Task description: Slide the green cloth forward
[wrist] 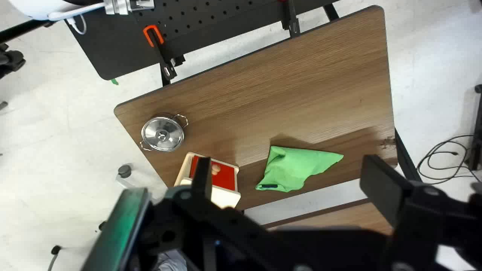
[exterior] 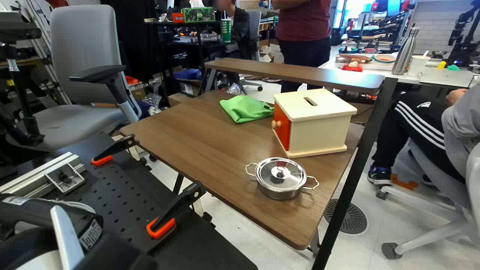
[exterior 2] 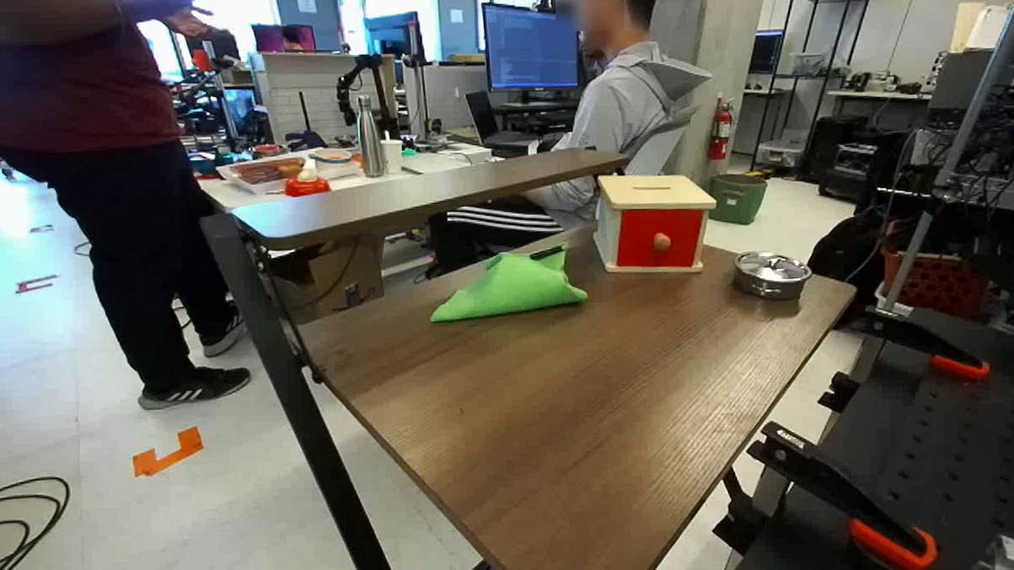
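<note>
Where the green cloth [wrist: 295, 165] lies crumpled on the desk [wrist: 286, 98], near the wooden box [exterior: 318, 135] but apart from it, we see a dark strip [wrist: 269, 186] at one corner, too small for us to read. Farther out, in an exterior view, a white label [exterior: 90, 235] on dark equipment [exterior: 48, 213] is likewise too fine for us to make out. Well above the desk, the pincer [wrist: 286, 177] hangs with its jaws spread wide, gripping nothing, and its fingers [wrist: 382, 188] point down, while we cannot tell how the rest of the arm is bent.
</note>
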Controlling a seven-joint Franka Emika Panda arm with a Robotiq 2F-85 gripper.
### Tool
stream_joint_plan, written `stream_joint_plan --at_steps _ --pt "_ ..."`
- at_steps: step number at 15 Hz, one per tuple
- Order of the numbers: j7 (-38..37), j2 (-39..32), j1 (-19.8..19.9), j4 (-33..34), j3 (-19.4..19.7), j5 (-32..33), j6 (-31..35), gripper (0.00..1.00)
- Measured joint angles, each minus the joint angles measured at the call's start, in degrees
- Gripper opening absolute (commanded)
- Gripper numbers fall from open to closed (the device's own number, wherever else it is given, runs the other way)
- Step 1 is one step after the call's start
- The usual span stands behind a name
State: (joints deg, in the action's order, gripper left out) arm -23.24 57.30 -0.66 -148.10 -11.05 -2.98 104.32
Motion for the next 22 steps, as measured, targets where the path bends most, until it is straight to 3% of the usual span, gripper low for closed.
stream_joint_plan --at_steps 11,16,22 --pt "0.01 -0.08 0.00 -1.13 0.01 -0.03 2.21 1.00" --pt "0.54 -5.50 -0.01 -6.20 0.02 -0.83 16.33 1.00" --pt "1.56 -24.79 -0.30 -5.06 0.01 -1.13 34.60 1.00"
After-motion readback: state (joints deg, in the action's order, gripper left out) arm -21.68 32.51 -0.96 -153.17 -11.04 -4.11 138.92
